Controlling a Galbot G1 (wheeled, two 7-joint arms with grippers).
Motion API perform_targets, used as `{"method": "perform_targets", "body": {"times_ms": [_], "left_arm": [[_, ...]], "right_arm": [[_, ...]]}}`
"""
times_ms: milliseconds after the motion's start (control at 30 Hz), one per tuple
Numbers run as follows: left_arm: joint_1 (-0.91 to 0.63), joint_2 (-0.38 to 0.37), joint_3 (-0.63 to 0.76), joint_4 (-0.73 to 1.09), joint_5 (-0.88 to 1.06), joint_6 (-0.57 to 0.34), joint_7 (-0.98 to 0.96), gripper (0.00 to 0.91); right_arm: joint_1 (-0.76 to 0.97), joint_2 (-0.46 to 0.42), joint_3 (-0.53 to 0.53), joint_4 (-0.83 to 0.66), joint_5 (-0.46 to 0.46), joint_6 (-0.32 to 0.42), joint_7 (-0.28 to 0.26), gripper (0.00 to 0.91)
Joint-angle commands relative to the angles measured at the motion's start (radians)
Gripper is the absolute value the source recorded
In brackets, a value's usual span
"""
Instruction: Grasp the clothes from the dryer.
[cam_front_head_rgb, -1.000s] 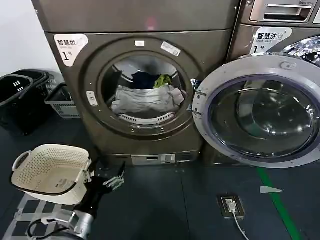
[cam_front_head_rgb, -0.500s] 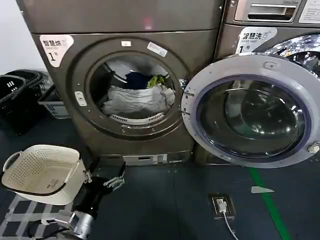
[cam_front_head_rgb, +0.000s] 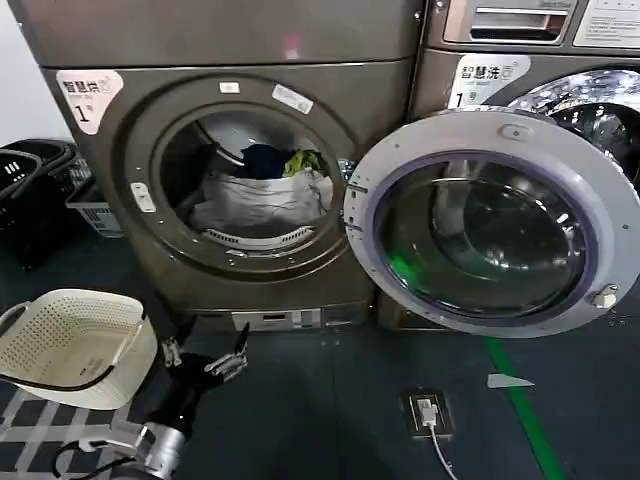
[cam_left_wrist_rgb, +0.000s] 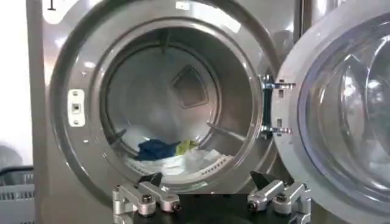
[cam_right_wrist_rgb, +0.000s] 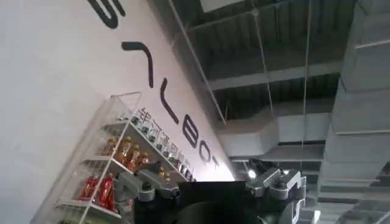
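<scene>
The dryer (cam_front_head_rgb: 120, 230) is the bronze-grey machine with a white "1" label, its round porthole open. Inside the drum lie the clothes (cam_front_head_rgb: 262, 200): whitish-grey cloth with a dark navy piece and a yellow-green piece on top. In the left wrist view the clothes (cam_left_wrist_rgb: 173, 159) rest low in the drum of the dryer (cam_left_wrist_rgb: 61, 128). My left gripper (cam_front_head_rgb: 205, 350) hangs open low in front of the dryer, well short of the porthole, with nothing between its fingers (cam_left_wrist_rgb: 145, 196). My right gripper (cam_right_wrist_rgb: 210, 178) is open, pointing up toward a ceiling and wall.
The dryer's round door (cam_front_head_rgb: 490, 130) stands swung open to the right, in front of a second machine (cam_front_head_rgb: 500, 40). A white perforated basket (cam_front_head_rgb: 70, 345) sits by my left arm. Black baskets (cam_front_head_rgb: 30, 190) stand at far left. A floor socket (cam_front_head_rgb: 425, 410) and green line (cam_front_head_rgb: 515, 410) mark the floor.
The dryer, the door and the basket have slid left in the head view. The left gripper keeps its place low in the view and stays open.
</scene>
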Motion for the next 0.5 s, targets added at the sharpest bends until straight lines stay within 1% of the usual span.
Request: {"method": "perform_targets", "body": {"times_ms": [33, 133, 500], "left_arm": [[-0.008, 0.002, 0.001, 0.004, 0.000, 0.003, -0.003, 0.907], [-0.017, 0.003, 0.003, 0.002, 0.001, 0.002, -0.007, 0.907], [-0.030, -0.001, 0.001, 0.005, 0.004, 0.005, -0.013, 0.907]], "right_arm": [[-0.001, -0.001, 0.001, 0.004, 0.005, 0.002, 0.004, 0.907], [-0.002, -0.003, -0.004, 0.009, 0.019, 0.001, 0.009, 0.907], [-0.003, -0.002, -0.012, 0.023, 0.022, 0.009, 0.008, 0.907]]}}
